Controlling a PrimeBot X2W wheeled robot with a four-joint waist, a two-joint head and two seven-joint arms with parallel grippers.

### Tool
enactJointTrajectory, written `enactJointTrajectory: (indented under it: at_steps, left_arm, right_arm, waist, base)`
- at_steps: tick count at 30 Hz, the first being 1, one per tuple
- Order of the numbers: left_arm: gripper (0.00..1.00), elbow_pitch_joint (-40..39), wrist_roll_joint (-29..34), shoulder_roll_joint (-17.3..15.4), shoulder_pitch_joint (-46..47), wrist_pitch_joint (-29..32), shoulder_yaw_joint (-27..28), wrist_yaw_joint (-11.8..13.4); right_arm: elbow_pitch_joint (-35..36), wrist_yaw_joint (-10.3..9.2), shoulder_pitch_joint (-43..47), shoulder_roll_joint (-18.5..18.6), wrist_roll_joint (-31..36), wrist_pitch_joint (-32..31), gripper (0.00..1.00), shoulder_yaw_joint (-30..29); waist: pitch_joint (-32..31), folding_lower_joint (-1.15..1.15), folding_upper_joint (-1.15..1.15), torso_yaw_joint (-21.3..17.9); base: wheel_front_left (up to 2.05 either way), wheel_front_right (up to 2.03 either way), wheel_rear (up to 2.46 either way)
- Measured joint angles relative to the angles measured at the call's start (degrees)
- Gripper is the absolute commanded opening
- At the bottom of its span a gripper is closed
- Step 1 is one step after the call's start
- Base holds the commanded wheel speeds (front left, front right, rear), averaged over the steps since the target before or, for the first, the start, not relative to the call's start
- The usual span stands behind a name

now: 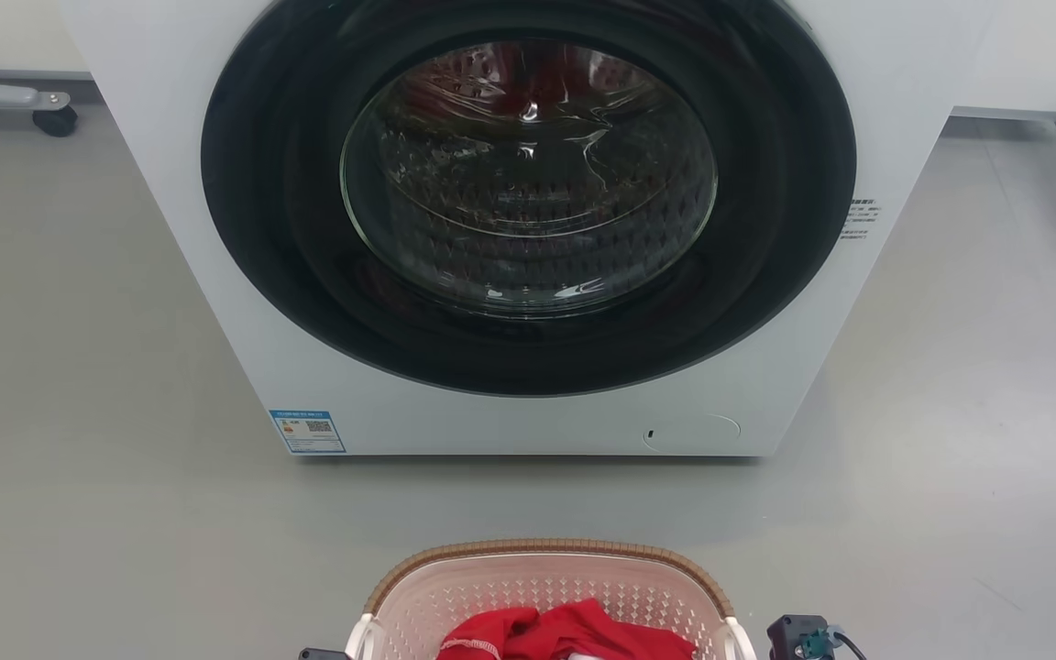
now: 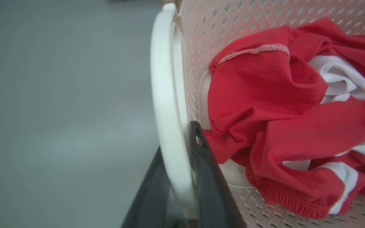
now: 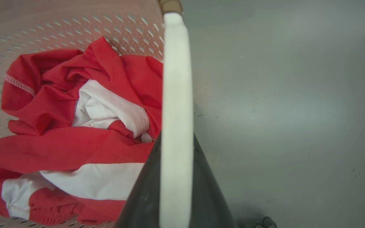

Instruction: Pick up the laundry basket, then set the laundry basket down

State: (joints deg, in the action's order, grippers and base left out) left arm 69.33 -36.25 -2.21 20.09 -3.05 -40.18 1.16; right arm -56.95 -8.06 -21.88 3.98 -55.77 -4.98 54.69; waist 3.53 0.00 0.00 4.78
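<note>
Laundry basket (image 1: 491,587) upright, handles (image 1: 365,639) left and right.

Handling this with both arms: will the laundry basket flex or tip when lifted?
Probably light: the laundry basket is perforated plastic holding red-and-white clothing. The left end effector and right end effector each pinch a white handle, so it should rise level, perhaps flexing slightly.

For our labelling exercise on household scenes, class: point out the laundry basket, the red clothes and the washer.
laundry basket (image 1: 546,548): head view, on the brown rim's far side.
red clothes (image 3: 59,148): right wrist view, on a red fold.
washer (image 1: 528,183): head view, on the round door glass.
</note>
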Motion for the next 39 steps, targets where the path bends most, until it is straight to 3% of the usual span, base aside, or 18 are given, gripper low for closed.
enactJointTrajectory:
  at_steps: [39]
  left_arm:
    - [0.00, -0.05, -2.31, -0.01, 0.43, -0.08, -1.52, 0.35]
  right_arm:
    - [-2.29, 0.00, -3.46, -0.09, -6.81, 1.02, 0.00, 5.88]
  waist:
    - [1.74, 0.00, 0.01, -0.10]
  base:
    - [0.00, 0.00, 0.00]
